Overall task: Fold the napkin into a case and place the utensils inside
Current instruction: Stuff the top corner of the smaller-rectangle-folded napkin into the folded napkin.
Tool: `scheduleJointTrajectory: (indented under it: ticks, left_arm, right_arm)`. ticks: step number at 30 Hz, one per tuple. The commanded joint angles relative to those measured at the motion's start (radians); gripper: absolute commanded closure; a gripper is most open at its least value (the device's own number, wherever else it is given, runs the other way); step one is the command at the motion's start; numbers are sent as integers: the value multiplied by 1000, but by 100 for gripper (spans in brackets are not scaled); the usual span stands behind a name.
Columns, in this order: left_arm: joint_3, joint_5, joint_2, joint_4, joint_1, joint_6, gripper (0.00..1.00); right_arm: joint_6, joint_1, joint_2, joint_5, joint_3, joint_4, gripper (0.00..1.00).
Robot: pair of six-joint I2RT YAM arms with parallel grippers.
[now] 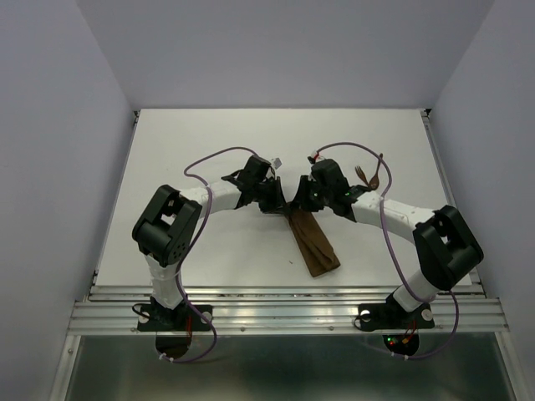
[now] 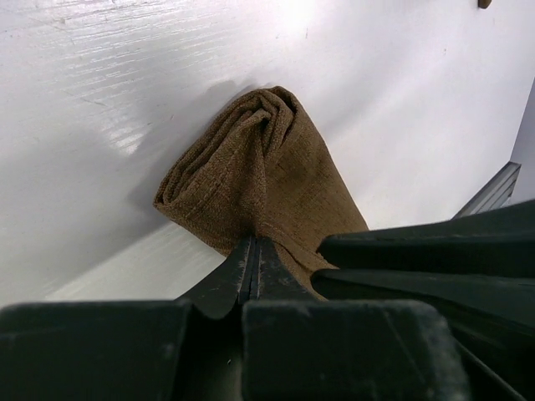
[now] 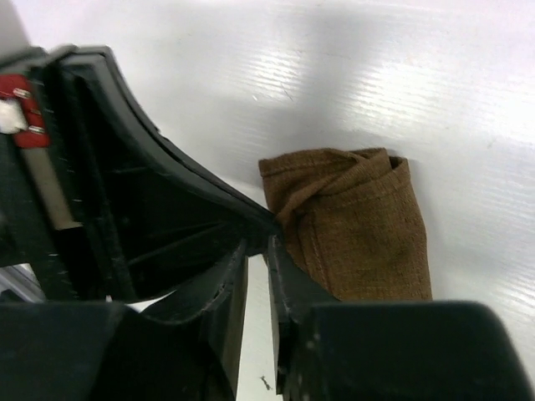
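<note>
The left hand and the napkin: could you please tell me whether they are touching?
Touching. The left wrist view shows the left hand shut on the near edge of the napkin, with the cloth pinched at the fingertips and no gap visible.

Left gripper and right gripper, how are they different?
The left gripper is squeezed shut; the right gripper shows a thin gap. The left gripper pinches the napkin's edge; the right gripper has the napkin beside one finger, not clearly pinched. Both are black and at the napkin's far end.
</note>
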Motion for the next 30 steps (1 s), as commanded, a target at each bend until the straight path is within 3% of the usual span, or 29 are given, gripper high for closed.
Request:
scheduleJointTrajectory:
  ticks: [1,6,11,30]
  left_arm:
    - [44,22,-15,9,-3,7,100]
    - [49,20,-8,9,-3,2,100]
    - [51,19,-8,7,-3,2,100]
    - [41,22,-3,9,-3,7,100]
  right_arm:
    - [-51,9,3,22,-28,-56,77]
    - [-91,9,14,27,-50,-76,76]
    - [-122,18,22,10,-50,-85,67]
    - [-103,28,11,-16,-44,-49,66]
